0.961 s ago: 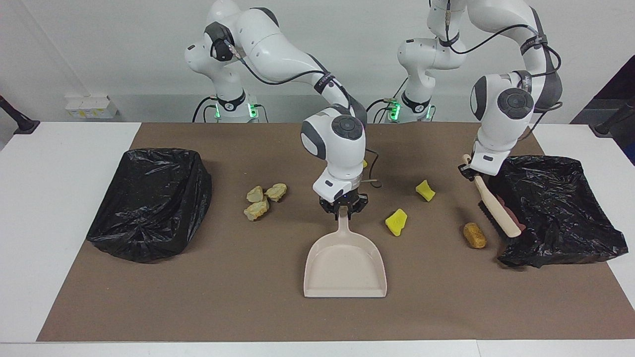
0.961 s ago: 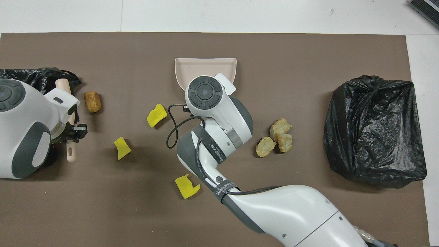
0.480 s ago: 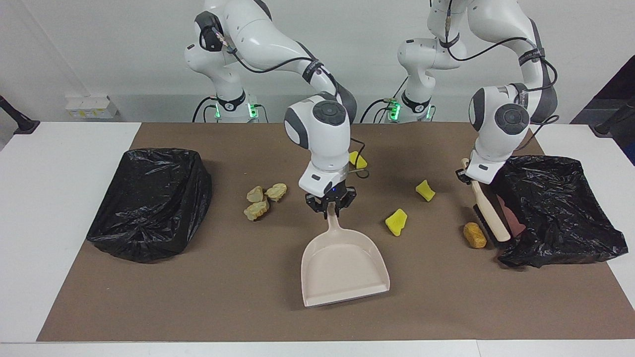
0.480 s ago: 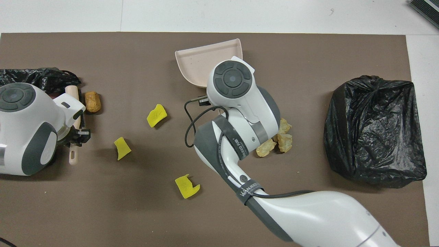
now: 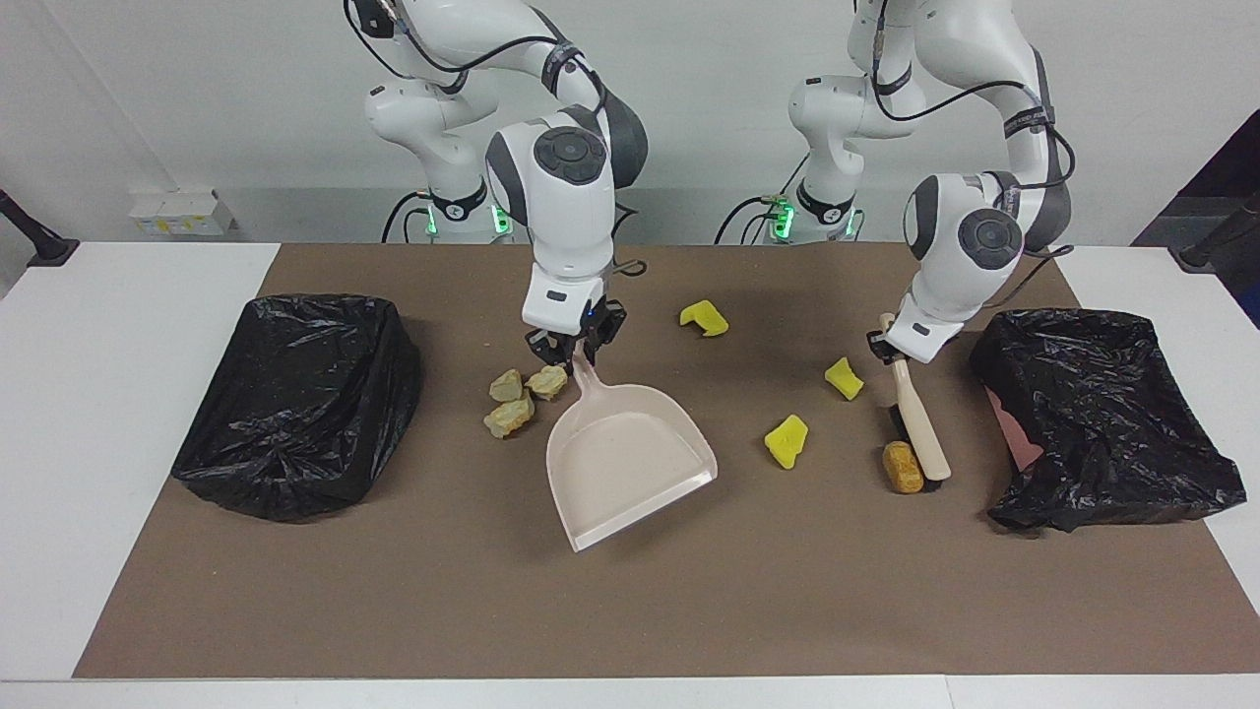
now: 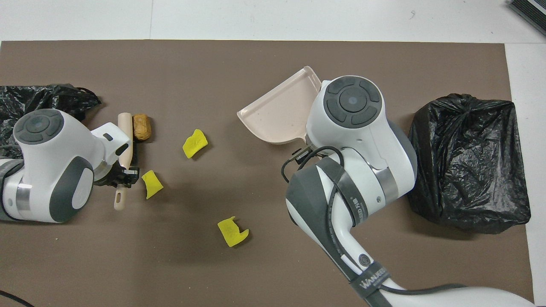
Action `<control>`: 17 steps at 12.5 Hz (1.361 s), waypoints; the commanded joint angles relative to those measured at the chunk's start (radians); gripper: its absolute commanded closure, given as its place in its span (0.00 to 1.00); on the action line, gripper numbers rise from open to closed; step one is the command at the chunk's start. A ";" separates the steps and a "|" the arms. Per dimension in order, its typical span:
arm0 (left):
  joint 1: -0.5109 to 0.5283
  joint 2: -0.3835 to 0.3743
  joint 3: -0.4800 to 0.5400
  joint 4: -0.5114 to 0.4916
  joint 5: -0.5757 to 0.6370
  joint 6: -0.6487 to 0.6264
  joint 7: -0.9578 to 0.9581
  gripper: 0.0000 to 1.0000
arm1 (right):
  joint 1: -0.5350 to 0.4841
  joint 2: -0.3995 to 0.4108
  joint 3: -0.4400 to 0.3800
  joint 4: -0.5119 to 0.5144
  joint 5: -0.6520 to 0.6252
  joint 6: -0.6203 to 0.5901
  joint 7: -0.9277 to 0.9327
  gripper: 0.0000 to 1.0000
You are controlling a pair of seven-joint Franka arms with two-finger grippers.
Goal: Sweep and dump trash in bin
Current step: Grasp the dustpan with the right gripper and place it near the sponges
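Facing view: the right gripper (image 5: 574, 347) pinches the beige dustpan (image 5: 625, 463) by its handle, mouth slanting away from the robots toward the left arm's end – empty, with 3 pale lumps (image 5: 522, 396) just beside the handle. The left gripper (image 5: 891, 347), bent down, clamps the brush (image 5: 920, 423), whose head touches the orange-brown lump (image 5: 902, 467); 3 yellow sponge chunks (image 5: 787, 439) lie between – the black bin by the left arm shows something pink, the other only liner.

text: "WANEER"-like white lettering, partly legible | on: black cable strap (image 6: 370, 279) around right arm | other readable text: none
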 commanded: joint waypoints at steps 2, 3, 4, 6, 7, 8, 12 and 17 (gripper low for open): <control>-0.091 -0.038 0.011 -0.025 -0.036 0.010 0.047 1.00 | -0.012 -0.092 0.005 -0.178 0.034 0.030 -0.469 1.00; -0.109 -0.032 0.011 -0.009 -0.036 0.004 0.044 1.00 | -0.017 -0.093 0.007 -0.181 0.040 0.039 -0.491 1.00; -0.111 -0.033 0.011 0.019 -0.036 -0.021 0.043 1.00 | -0.019 -0.090 0.005 -0.183 0.040 0.059 -0.567 1.00; -0.104 -0.074 0.014 0.088 -0.036 -0.151 0.046 1.00 | -0.038 -0.059 0.007 -0.204 0.042 0.138 -0.757 1.00; -0.100 -0.113 0.016 0.087 -0.036 -0.200 0.046 1.00 | -0.032 -0.039 0.007 -0.217 0.042 0.178 -0.765 1.00; -0.103 -0.139 0.017 0.067 -0.036 -0.256 0.031 1.00 | -0.007 -0.030 0.005 -0.224 0.040 0.197 -0.759 1.00; -0.099 -0.283 0.019 -0.149 -0.034 -0.237 -0.162 1.00 | 0.040 0.022 0.004 -0.224 0.024 0.247 -0.694 1.00; -0.166 -0.334 0.011 -0.390 -0.034 -0.034 -0.521 1.00 | 0.038 0.067 0.005 -0.218 0.008 0.327 -0.706 1.00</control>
